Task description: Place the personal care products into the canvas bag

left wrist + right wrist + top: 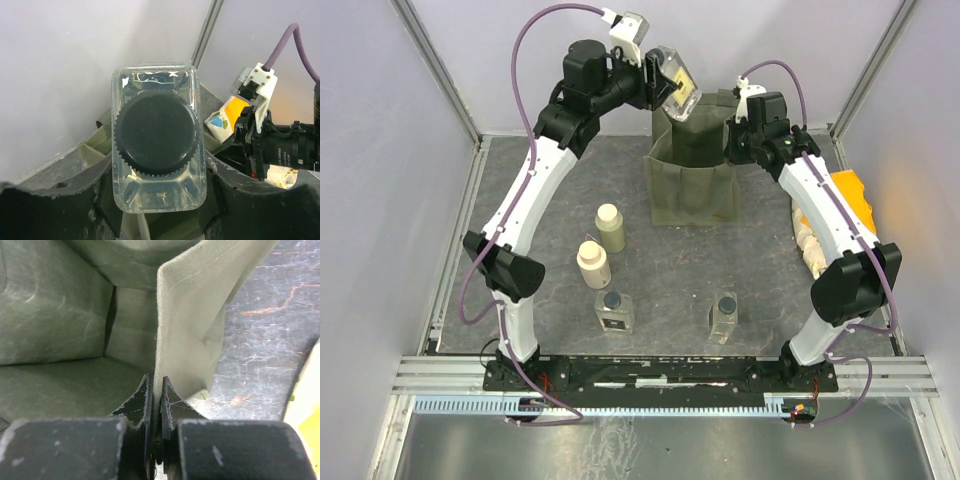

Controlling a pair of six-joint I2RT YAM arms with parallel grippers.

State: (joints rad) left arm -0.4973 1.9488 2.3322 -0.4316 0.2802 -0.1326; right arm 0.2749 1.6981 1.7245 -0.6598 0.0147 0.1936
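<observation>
Holding clear bottle (pixel 159 135) in clenched left tool (pixel 658 88) above bag (pixel 692 190) mouth; pinching bag rim open with right tool (pixel 155 400). Next: lower into opening, then release. Leaves four bottles (pixel 613 310) on counter (pixel 670 280).

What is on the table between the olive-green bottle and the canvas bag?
Nothing: in the top external view, only bare grey mat separates the olive-green bottle from the canvas bag.

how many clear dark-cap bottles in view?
3. One clear bottle in the left gripper over the canvas bag; two more upright on the mat, front-left and front-right. Bag interior partly unseen.
</observation>
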